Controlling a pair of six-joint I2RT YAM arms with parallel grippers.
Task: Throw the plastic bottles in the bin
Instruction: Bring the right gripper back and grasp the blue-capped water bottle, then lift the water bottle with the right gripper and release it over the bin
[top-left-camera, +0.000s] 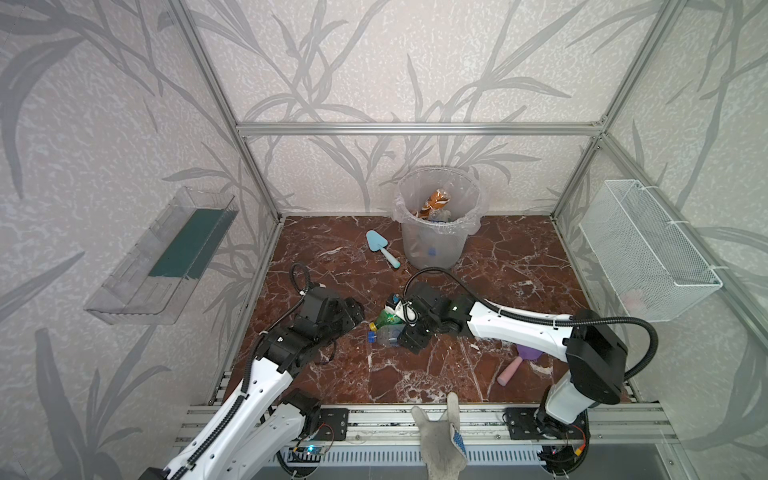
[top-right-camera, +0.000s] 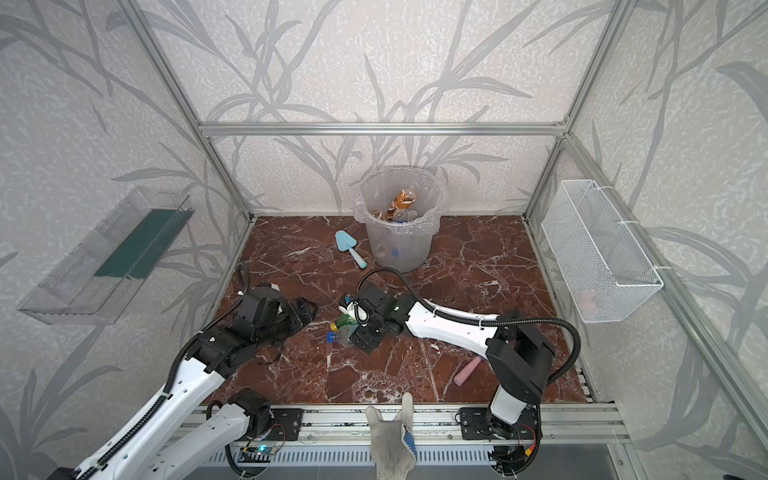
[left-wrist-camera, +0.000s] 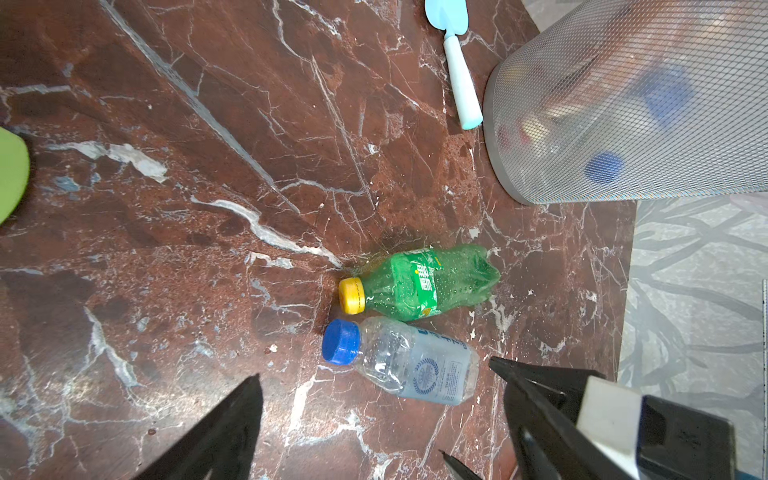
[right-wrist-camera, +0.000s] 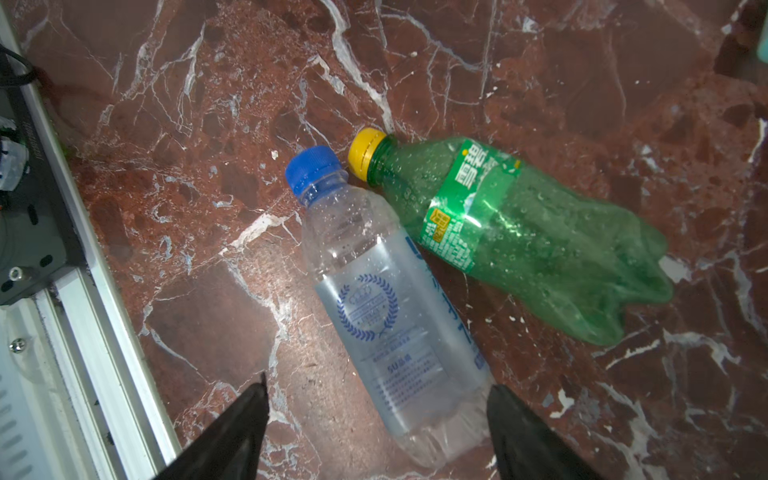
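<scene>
The right gripper (right-wrist-camera: 378, 386) hovers with its fingers apart, astride the clear bottle (right-wrist-camera: 386, 291), which lies mid-frame beside the green bottle (right-wrist-camera: 519, 232). The left gripper (top-left-camera: 357, 311) also has its fingers apart.

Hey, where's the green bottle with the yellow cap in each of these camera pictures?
Top view: green bottle at mid-table, nearer the camera than the bin.
Top view: green bottle at mid-table, again on the bin's near side.
Left wrist view: green bottle near the picture's middle.
Right wrist view: green bottle just off the middle.
Shared landmark: the clear blue-capped bottle lying alongside it, caps close together.
</scene>
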